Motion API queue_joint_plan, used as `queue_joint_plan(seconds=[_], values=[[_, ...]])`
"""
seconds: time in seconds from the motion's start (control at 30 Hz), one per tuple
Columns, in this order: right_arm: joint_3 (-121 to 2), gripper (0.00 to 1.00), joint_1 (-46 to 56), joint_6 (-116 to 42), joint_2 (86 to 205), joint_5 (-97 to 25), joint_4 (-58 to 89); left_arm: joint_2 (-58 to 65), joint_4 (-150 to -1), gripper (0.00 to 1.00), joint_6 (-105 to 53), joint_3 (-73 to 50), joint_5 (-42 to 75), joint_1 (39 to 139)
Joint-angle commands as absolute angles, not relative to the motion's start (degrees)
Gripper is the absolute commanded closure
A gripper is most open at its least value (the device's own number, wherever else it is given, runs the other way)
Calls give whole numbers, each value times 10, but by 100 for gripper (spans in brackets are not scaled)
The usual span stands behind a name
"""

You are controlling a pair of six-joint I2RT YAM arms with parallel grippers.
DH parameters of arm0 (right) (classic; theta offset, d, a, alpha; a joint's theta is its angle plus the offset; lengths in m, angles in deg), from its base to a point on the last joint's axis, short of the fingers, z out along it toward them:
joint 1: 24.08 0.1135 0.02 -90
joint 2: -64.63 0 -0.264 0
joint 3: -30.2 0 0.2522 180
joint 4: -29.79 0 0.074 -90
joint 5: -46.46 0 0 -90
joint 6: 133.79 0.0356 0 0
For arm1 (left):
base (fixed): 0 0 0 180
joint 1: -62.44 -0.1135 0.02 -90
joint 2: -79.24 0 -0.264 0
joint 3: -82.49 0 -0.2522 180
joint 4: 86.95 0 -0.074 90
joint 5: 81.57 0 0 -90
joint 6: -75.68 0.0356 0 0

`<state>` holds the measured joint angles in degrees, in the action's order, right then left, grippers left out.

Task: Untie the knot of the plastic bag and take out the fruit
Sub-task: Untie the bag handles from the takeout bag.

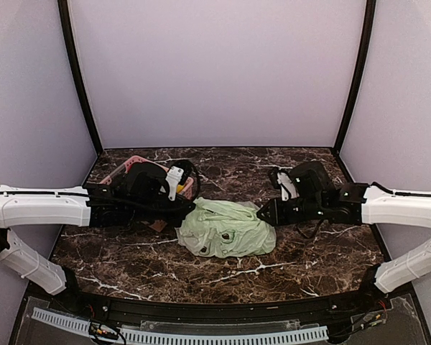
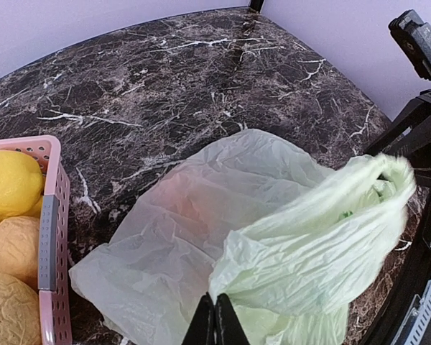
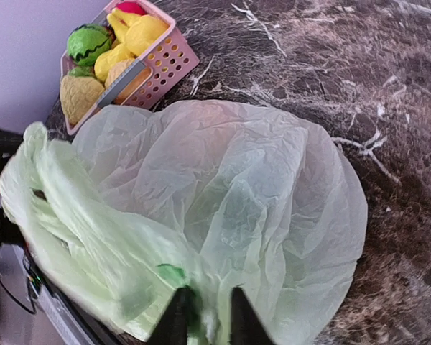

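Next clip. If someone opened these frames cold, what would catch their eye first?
The pale green plastic bag crumpled in the middle of the dark marble table stands out first. The left claw pinches it from one side and the right claw is opening at the other, with a strip of it stretched between them. Next comes the pink basket at the table's far left, packed with yellow, green and tan toy food.

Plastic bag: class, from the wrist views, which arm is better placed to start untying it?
Probably the right: the right gripper is open at the bunched plastic bag beside a dark green spot, possibly the knot. The left gripper pinches only a stretched fold, suiting anchoring.
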<state>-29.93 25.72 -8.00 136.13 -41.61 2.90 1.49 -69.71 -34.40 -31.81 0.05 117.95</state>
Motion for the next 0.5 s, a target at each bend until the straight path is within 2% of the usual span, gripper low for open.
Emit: queue_joint_plan(seconds=[0.0,0.07,0.13,0.47], values=[[-322,64,252,-116,1333,-405,10,31,-723,99,-343,-326,24,1177],[-327,52,247,-119,1324,-408,-1,30,-723,99,-342,-324,27,1177],[-329,47,236,-121,1316,-400,-9,29,-724,99,-342,-324,28,1177],[-345,32,196,-202,1317,-280,-10,30,-721,99,-347,-322,24,1176]])
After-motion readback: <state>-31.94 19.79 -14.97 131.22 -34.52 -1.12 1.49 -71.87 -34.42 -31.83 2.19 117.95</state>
